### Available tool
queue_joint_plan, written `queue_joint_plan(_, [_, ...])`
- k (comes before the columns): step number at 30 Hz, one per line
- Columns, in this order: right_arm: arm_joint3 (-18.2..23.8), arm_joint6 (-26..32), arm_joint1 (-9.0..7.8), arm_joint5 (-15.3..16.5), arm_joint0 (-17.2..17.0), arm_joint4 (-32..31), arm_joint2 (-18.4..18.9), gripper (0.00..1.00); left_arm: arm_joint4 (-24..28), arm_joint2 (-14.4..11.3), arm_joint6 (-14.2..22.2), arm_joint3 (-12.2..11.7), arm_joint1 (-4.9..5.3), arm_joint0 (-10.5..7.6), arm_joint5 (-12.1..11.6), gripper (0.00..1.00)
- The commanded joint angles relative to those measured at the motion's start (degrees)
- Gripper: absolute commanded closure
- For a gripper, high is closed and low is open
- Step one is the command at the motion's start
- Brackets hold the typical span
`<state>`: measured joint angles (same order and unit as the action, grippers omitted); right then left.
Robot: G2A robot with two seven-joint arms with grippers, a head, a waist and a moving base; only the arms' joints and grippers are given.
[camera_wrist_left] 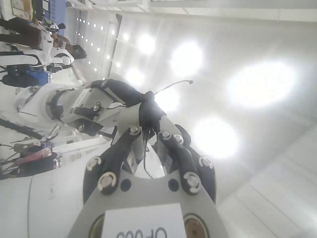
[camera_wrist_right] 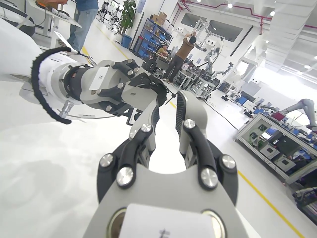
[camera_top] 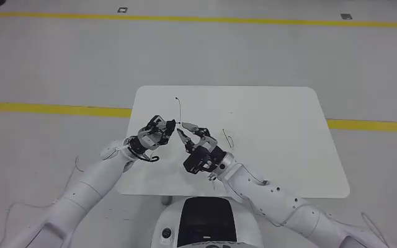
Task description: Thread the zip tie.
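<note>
1 zip tie pinched in L hand

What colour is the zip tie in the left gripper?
The zip tie is black, clearest in the top view.

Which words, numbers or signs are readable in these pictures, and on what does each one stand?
Left wrist label: upside down and cut by the picture's edge; not readable.
Right wrist label: cut by the picture's edge; not readable.
Small label on the base of the left gripper: one mark, too small to read surely.
</note>
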<state>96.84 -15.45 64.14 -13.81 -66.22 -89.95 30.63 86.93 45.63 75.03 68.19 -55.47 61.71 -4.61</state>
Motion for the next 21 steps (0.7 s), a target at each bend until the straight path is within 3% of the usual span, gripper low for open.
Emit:
queue_joint_plan(1, [-0.05,-0.01,0.07,0.11,0.05,0.00,-0.09,0.82,0.00,0.00,0.00,0.00,0.00,0.00,0.00,1.00])
queue_joint_plan(8, [-0.13,-0.16,0.21,0.26,0.09,0.00,-0.23,0.77,0.00,0.00,0.00,0.00,0.00,0.00,0.00,1.00])
queue_joint_plan(21, [0.36,-0.91,0.09,-0.49,-0.13,0.00,-0.33,0.81,0.00,0.00,0.00,0.00,0.00,0.00,0.00,1.00])
